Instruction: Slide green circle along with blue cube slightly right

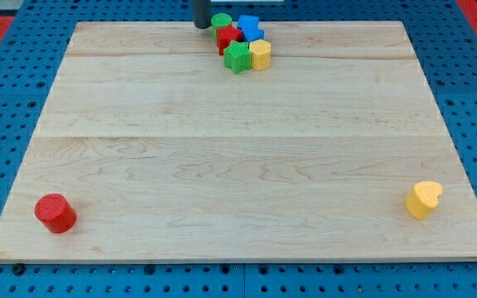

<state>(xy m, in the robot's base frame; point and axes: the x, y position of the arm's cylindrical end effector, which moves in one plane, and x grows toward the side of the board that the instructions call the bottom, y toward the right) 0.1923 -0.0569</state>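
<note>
Green circle (220,20) is sitting at the view's top edge of the desk (222,165), in a tight cluster of blocks, with the blue cube (249,25) just to its right. No pincer on this rig, so nothing is opening or closing; the arm is ending in a plain rod.

Going left to right:
- Red cylinder (55,213) is lying alone near the view's bottom left, well apart from everything.
- My tip (201,26) is standing just left of the green circle, touching it or nearly so; can't tell which.
- Red block (228,37) is crowding in just below the green circle and blue cube; shape is unclear.
- Green star-like block (237,57) is resting below that, touching the yellow block (260,55) beside it.
- Yellow heart (424,199) is sitting near the view's bottom right, out of play.

Handling, my read: both task blocks are looking small, rigid and light, likely sliding easily on the smooth wood. Contact point should be the green circle's left side, pushing rightward so it is bearing on the blue cube and carrying it along. Round face against a thin rod is prone to slipping off-centre, so the push line needs to be running through the circle's middle. Risk: the red block below is getting dragged along too.
</note>
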